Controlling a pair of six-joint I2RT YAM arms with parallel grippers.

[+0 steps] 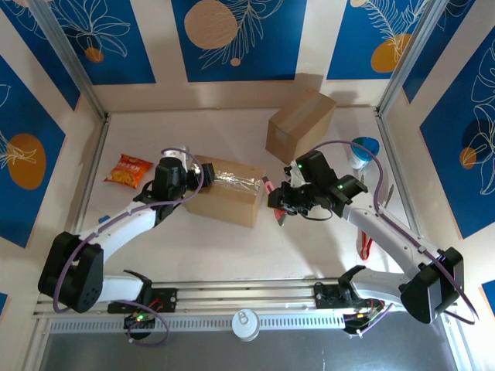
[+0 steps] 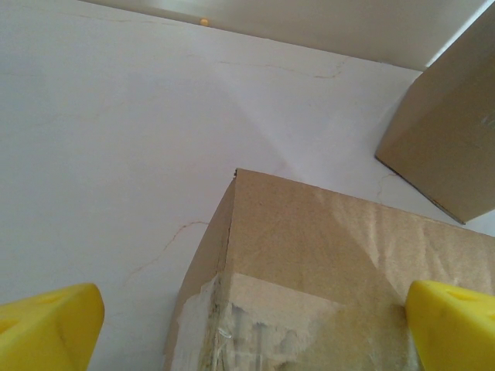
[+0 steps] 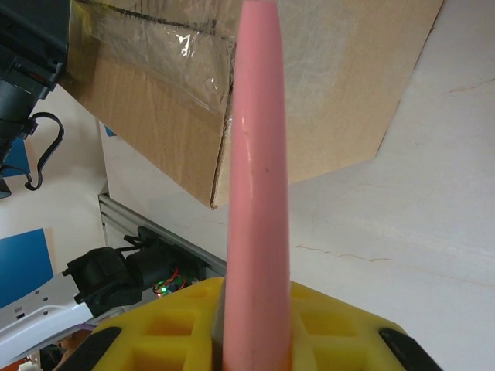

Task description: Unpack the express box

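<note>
Pink cutter (image 3: 259,139) beside the express box (image 1: 224,189)
The right gripper (image 3: 255,317) is clenching the cutter just right of the box; the left gripper (image 2: 251,328) is hovering released over its left end — unbraced, the box risks sliding.

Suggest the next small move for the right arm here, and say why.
Probably ease the right gripper forward so the pink pointed tool it holds meets the clear tape on the brown taped cardboard box. The tool already points at the box's right end, the tape there looks uncut, and the open left gripper sits at the opposite end.
</note>
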